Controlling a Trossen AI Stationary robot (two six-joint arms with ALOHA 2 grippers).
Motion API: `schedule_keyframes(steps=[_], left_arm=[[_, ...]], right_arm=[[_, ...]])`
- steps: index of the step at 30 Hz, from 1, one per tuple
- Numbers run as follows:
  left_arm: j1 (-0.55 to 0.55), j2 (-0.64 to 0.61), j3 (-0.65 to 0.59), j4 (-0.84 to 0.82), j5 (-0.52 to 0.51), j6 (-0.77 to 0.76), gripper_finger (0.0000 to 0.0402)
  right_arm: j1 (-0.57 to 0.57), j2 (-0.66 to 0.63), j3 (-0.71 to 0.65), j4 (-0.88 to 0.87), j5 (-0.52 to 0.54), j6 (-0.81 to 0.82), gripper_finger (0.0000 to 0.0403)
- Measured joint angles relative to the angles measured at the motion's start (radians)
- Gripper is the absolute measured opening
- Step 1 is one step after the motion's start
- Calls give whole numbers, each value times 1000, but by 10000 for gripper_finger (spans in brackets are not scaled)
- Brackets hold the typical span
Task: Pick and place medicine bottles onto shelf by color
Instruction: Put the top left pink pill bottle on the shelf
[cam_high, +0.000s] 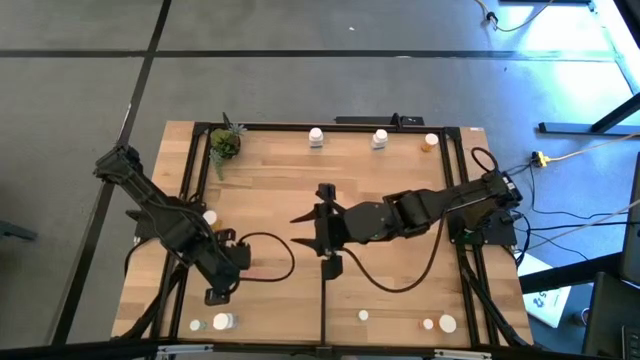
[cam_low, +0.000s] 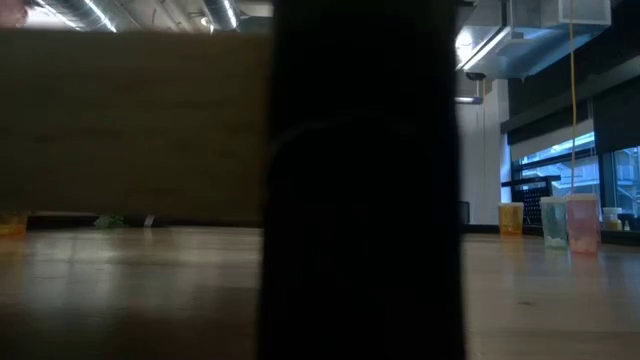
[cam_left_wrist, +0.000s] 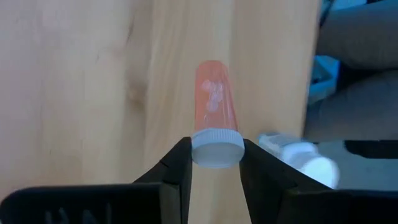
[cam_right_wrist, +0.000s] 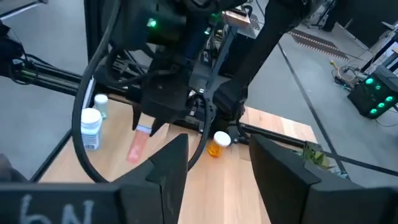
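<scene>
I am gripping a pink medicine bottle (cam_left_wrist: 214, 112) by its white cap in the left gripper (cam_left_wrist: 216, 163) above the shelf (cam_left_wrist: 74, 93), a white bottle (cam_left_wrist: 298, 155) standing below, while the right gripper (cam_right_wrist: 214, 163) is hovering open at mid-shelf.

Bare planks lie open mid-shelf (cam_high: 270, 190), but the right arm (cam_high: 420, 210) and divider strip (cam_high: 323, 300) bar the middle.
</scene>
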Motion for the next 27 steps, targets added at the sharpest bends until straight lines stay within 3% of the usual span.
schedule_keyframes(steps=[12,27], left_arm=[[14,-1,208,-25,-14,78,93],[88,135,212,-145,144,72,93]], right_arm=[[43,-7,0,-9,-4,34,173],[69,-6,0,-10,-3,158,173]])
